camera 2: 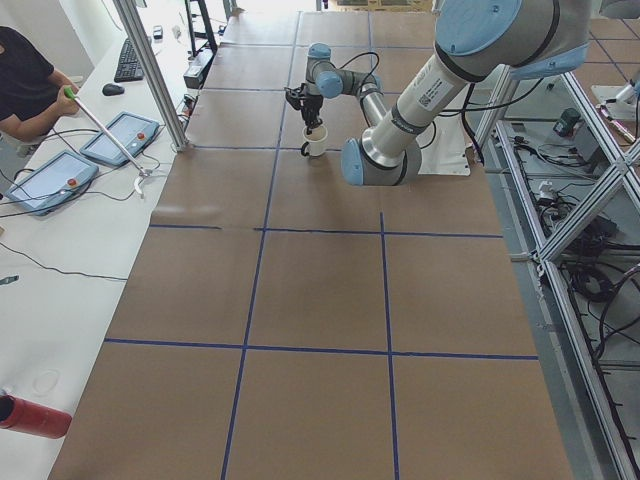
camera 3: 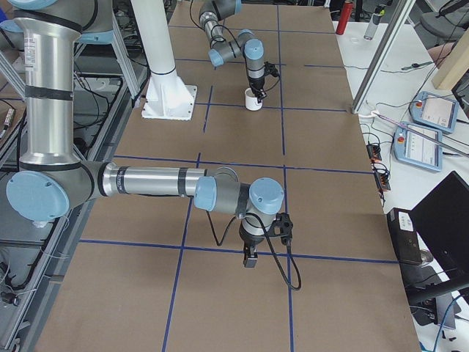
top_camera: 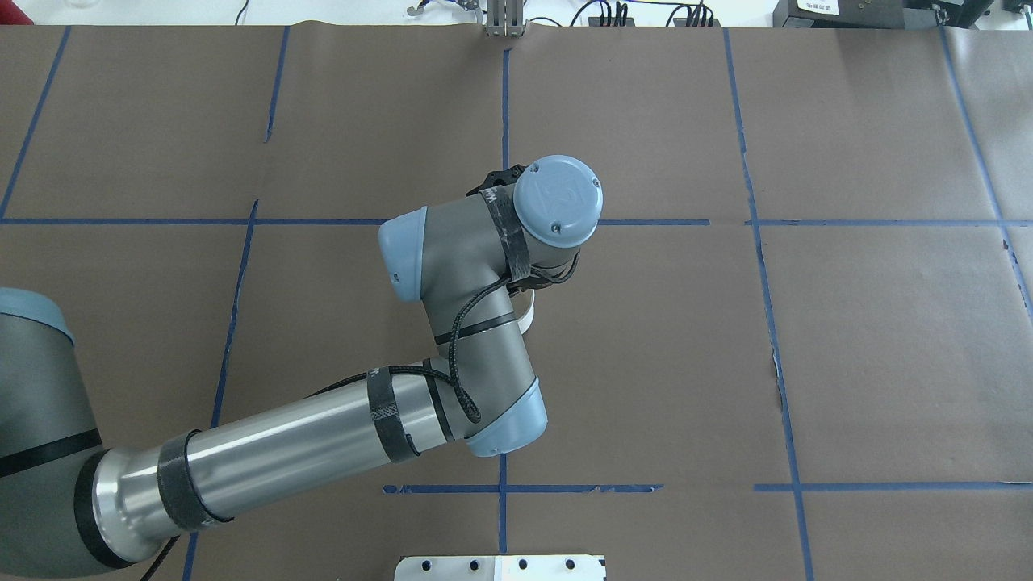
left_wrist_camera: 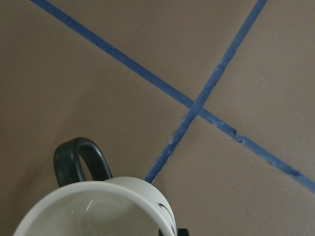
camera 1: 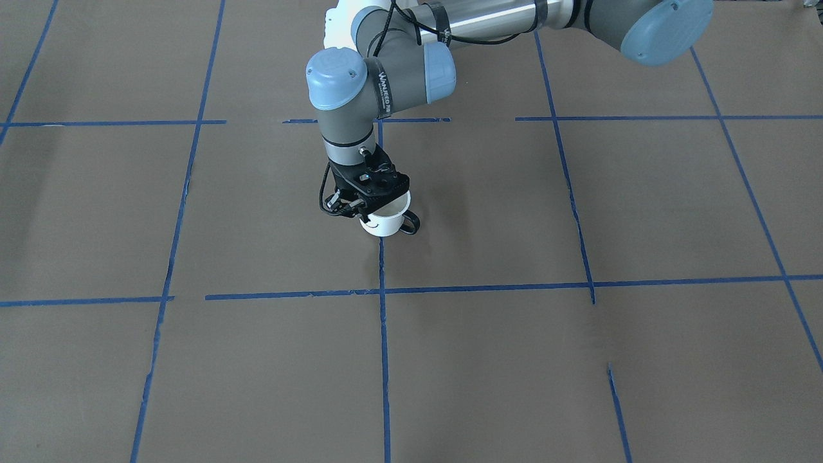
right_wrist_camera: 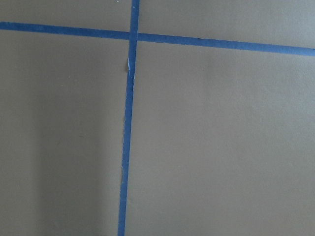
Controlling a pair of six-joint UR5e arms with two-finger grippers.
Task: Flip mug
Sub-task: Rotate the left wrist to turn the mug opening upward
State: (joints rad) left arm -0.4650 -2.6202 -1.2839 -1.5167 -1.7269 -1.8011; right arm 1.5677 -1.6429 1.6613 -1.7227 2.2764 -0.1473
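The white mug (camera 1: 386, 225) with a black loop handle (camera 1: 410, 223) is held upright, mouth up, just above the brown table by a blue tape crossing. My left gripper (camera 1: 379, 211) points straight down onto it and is shut on its rim. The left wrist view shows the mug's open mouth (left_wrist_camera: 93, 211) and handle (left_wrist_camera: 78, 160) at the bottom edge. The mug also shows in the exterior left view (camera 2: 316, 146) and the exterior right view (camera 3: 253, 100). My right gripper (camera 3: 251, 254) hangs over bare table far from the mug; I cannot tell whether it is open or shut.
Brown paper with a blue tape grid (camera 1: 383, 290) covers the table. The arm's white base plate (camera 3: 170, 103) stands at the robot's side. An operator (camera 2: 25, 85) with a stick and pendants (camera 2: 45, 180) is beside the table. A red cylinder (camera 2: 30, 415) lies there too.
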